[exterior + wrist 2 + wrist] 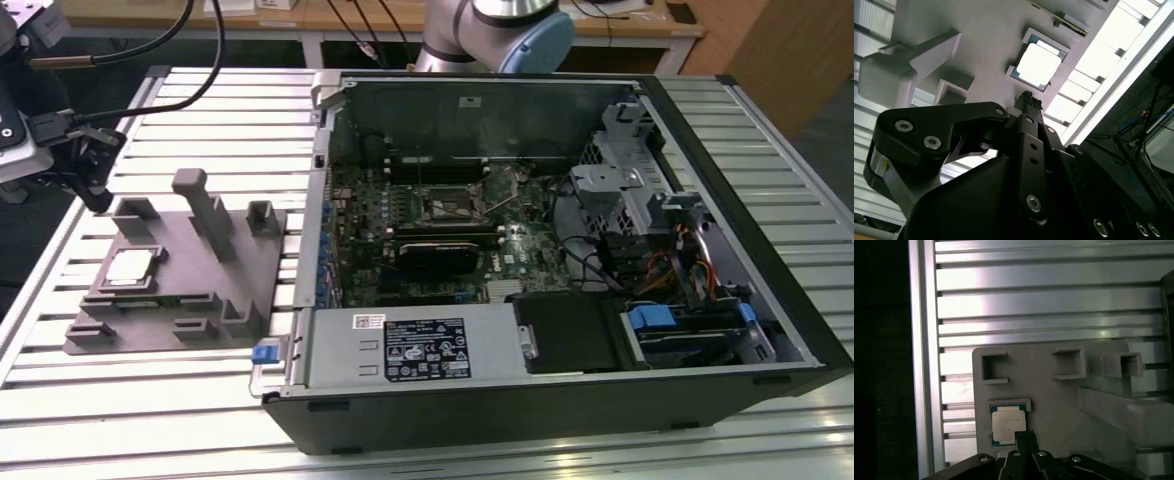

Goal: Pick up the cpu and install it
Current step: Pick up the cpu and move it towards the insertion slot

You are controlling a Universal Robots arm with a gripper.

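Note:
The cpu [130,268], a small square chip with a shiny silver top, lies flat in a recess at the left of the grey plastic fixture [200,290]. My gripper [96,200] hangs above the fixture's far left corner, up and behind the cpu, not touching it. In both wrist views its black fingers come together into one narrow tip, shut with nothing held [1026,96] [1025,439]. The cpu [1038,65] [1008,424] sits just beyond that tip in its raised frame. The metal-framed socket [447,207] shows on the motherboard inside the open case.
The open computer case [747,200] fills the exterior view's right, with a black module [434,255] below the socket and drive bays [641,200] to the right. One tall post rises from the fixture. Everything rests on a slatted aluminium table [174,420].

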